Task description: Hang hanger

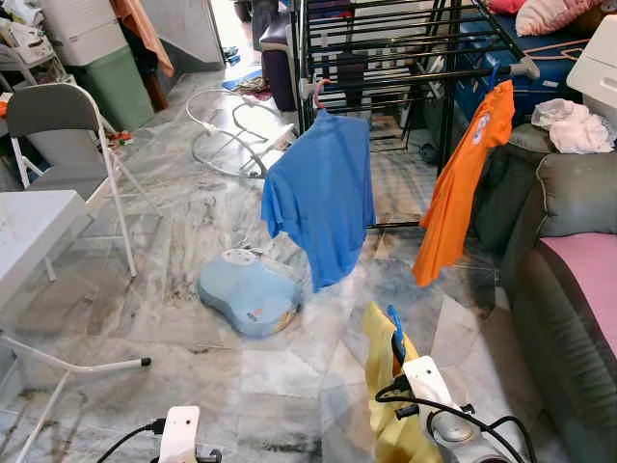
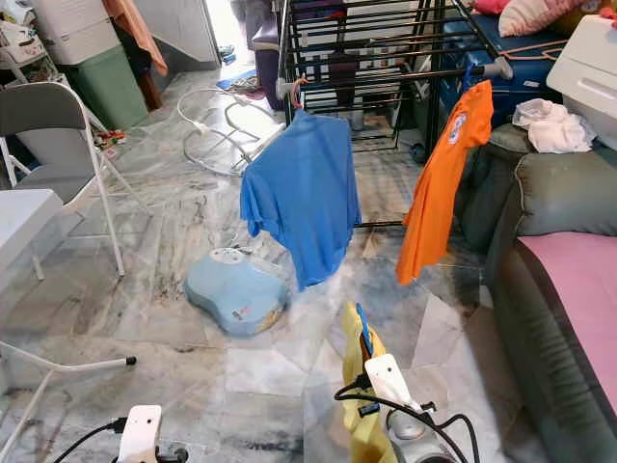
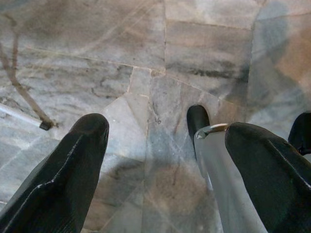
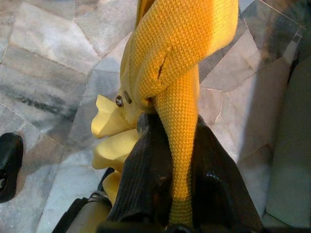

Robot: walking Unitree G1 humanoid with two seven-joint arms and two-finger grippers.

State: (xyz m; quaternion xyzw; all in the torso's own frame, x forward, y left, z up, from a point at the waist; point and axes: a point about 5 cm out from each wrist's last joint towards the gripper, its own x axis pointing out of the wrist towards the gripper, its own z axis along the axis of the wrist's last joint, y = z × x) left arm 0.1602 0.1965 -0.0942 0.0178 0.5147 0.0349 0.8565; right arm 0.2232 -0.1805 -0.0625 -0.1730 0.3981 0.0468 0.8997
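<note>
A yellow knit garment (image 1: 384, 410) hangs on a blue hanger (image 1: 395, 328) low in front of me. My right gripper (image 1: 399, 355) is shut on it; in the right wrist view the black fingers (image 4: 146, 160) pinch the yellow cloth (image 4: 180, 58). Ahead stands a black drying rack (image 1: 405, 72). A blue shirt (image 1: 323, 198) hangs from its left end and an orange shirt (image 1: 463, 183) from its right end. My left gripper (image 3: 167, 128) hangs open over the marble floor, holding nothing.
A light blue flat appliance (image 1: 248, 291) lies on the floor below the blue shirt. A grey folding chair (image 1: 58, 135) and a white table (image 1: 24, 231) stand at left, a grey sofa (image 1: 569, 241) at right. A white tubular frame lies near the rack.
</note>
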